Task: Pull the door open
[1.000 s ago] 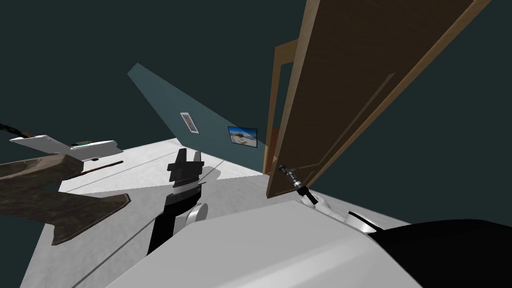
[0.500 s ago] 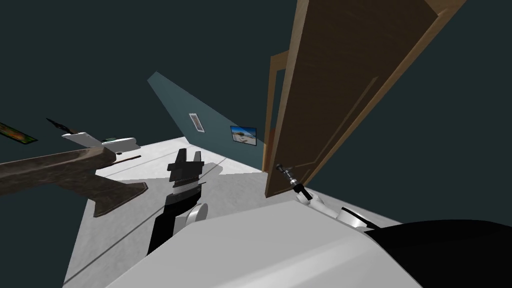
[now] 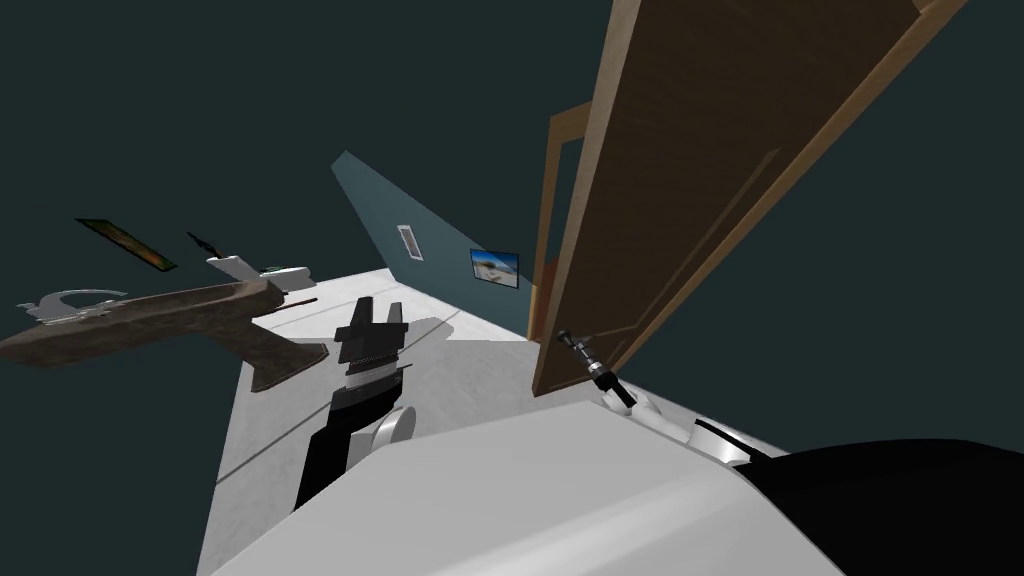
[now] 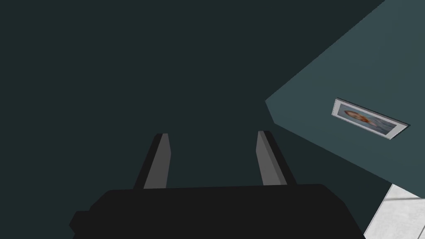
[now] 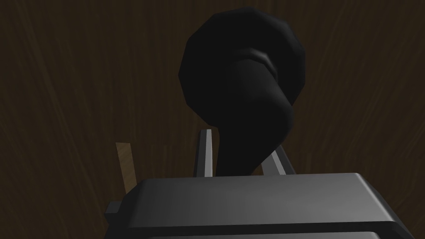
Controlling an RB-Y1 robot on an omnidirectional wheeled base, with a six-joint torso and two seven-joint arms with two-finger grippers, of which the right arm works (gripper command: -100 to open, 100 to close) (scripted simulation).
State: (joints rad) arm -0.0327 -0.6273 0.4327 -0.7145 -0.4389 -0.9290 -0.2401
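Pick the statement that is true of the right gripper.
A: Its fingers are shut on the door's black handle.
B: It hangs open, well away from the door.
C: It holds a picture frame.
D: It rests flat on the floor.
A: in the right wrist view, the right gripper has its two fingers pressed to either side of the black handle on the dark brown door.

door (image 3: pixel 700 180) dark brown with fine grain streaks, its edge and the frame (image 3: pixel 548 200) a lighter tan; handle (image 5: pixel 243 83) plain black. right gripper (image 5: pixel 240 145) light grey fingers on a dark grey box, left gripper (image 4: pixel 211 135) grey fingers on black. near wall (image 3: pixel 200 100) dark teal, far wall (image 3: pixel 445 250) paler blue-grey; floor (image 3: pixel 300 420) white-grey, table (image 3: pixel 200 310) mottled dark brown.
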